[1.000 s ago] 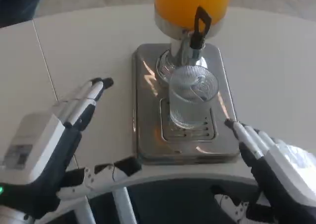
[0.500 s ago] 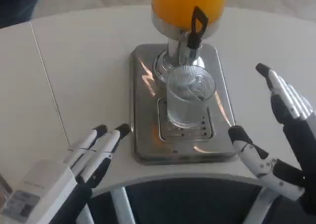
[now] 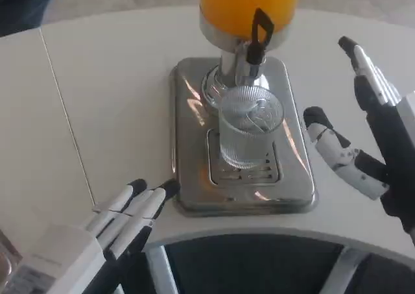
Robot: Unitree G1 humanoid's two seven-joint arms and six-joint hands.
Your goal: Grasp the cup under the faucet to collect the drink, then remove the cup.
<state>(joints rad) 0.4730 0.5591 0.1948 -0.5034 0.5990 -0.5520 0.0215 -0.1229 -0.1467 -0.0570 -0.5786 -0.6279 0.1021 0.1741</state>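
Note:
A clear ribbed cup (image 3: 248, 130) stands upright on the drip grate of the steel dispenser base (image 3: 191, 145), under the faucet with its black lever (image 3: 260, 36). Above it is the tank of orange juice (image 3: 250, 5). No juice shows in the cup. My right hand (image 3: 369, 141) hovers to the right of the cup, fingers apart and thumb stretched toward it, a short gap away. My left hand (image 3: 110, 232) hovers at the table's near edge, left of the base, fingers straight and holding nothing.
The white table (image 3: 110, 93) stretches left and right of the dispenser, with a seam (image 3: 61, 106) running down its left side. Its near edge curves just below the base. Something dark blue (image 3: 26, 2) shows at the top left.
My right hand has risen and moved in toward the cup's right side. My left hand has dropped back toward the near edge and now hovers there.

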